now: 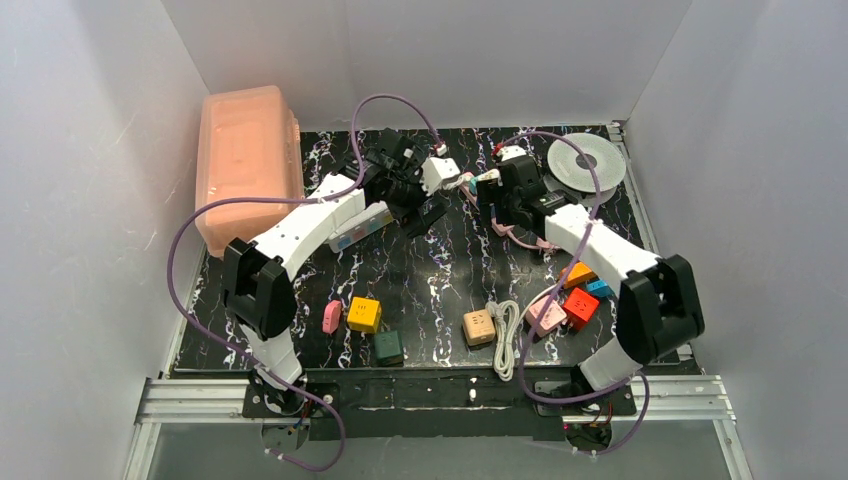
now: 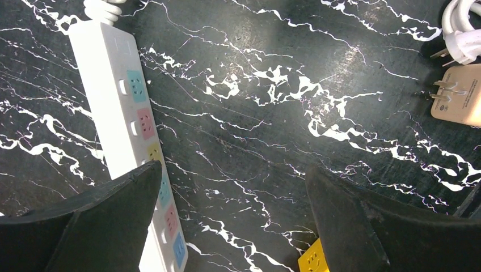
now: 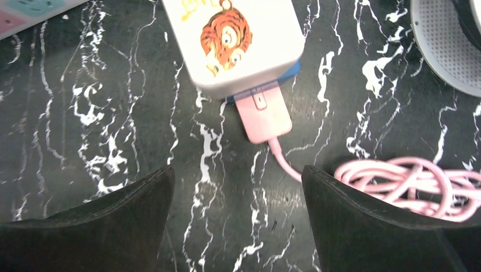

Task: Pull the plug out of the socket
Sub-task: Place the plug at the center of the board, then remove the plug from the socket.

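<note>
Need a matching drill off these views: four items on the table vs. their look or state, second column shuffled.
Things:
1. socket
2. tiger-print block
3. beige adapter
4. pink cable

States:
A. metal prongs bare, plugged into nothing
B. a row of pastel outlet faces along it
C. lying in a loose coil
D. pink plug at its end

Pairs: 1-B, 2-D, 3-A, 4-C
</note>
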